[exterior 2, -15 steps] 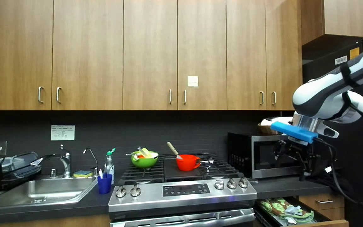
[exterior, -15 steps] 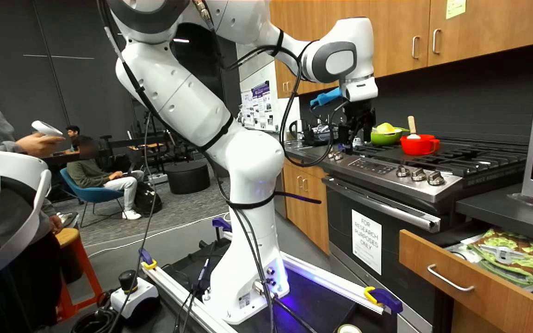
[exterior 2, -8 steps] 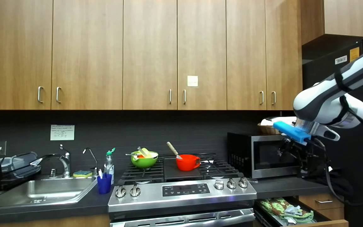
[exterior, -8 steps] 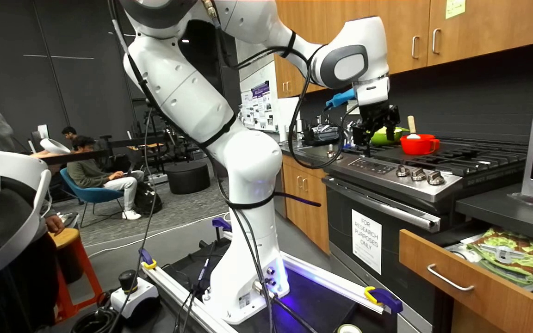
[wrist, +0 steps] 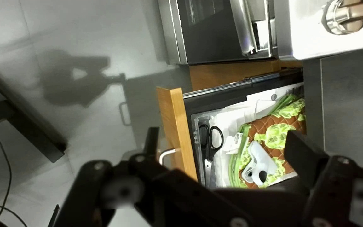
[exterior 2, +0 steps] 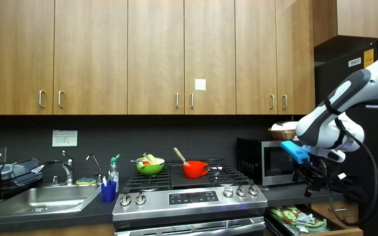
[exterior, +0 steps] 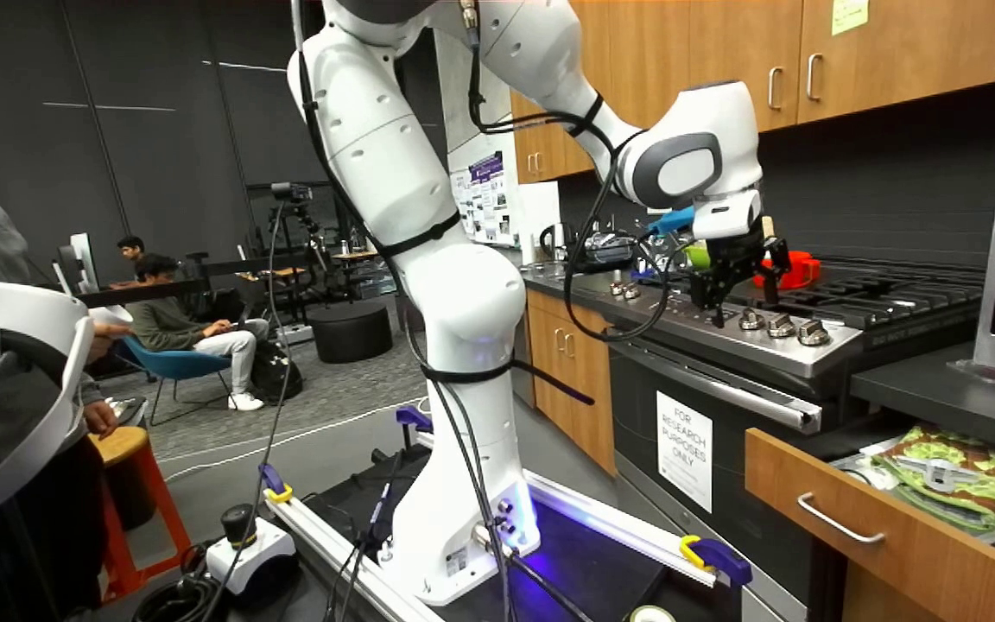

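Observation:
My black gripper (wrist: 225, 143) is open, with nothing between its fingers, above an open wooden drawer (wrist: 181, 126). It also shows in both exterior views, in front of the stove (exterior: 744, 302) and before the microwave (exterior 2: 302, 187). In the drawer lies a brown quilted cloth (wrist: 276, 137) with green leaf patterns and green edging. A whitish plastic clip (wrist: 263, 160) rests on the cloth. Black-handled scissors (wrist: 211, 154) lie in a clear tray beside it. The gripper touches none of these. The gripper's lower parts hide the near edge of the drawer in the wrist view.
The stove (exterior 2: 189, 200) carries a red cup (exterior 2: 194, 168) with a wooden-handled brush and a green bowl (exterior 2: 150, 168) with utensils. A microwave (exterior 2: 285, 162) stands on the counter right of it. The oven handle (exterior: 713, 380) juts out. A person stands at the far left.
The arm has reached forward and lowered. In the exterior views the gripper has moved down, passing in front of the red cup in one of them. The drawer and its contents look unmoved.

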### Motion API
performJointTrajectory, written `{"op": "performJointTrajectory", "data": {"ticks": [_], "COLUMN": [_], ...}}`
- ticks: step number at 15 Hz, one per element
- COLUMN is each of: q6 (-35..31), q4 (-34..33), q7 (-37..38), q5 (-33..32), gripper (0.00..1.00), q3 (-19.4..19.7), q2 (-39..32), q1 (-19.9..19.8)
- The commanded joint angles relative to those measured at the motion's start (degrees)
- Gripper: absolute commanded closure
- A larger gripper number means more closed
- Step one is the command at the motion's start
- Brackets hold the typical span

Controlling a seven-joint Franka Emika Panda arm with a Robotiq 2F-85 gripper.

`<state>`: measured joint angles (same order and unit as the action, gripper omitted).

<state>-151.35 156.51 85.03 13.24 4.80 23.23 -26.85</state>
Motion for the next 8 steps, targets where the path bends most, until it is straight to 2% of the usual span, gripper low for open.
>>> {"op": "performJointTrajectory", "data": {"ticks": [1, 8], "q6": [-2.7, -0.2], "q4": [-4.0, -11.1], "q7": [4.1, 5.0], "q5": [-2.0, 0.9], "gripper": [0.0, 0.0], "q3": [1.2, 7.8], "q2": [-8.2, -18.4], "q1": [-0.2, 2.3]}}
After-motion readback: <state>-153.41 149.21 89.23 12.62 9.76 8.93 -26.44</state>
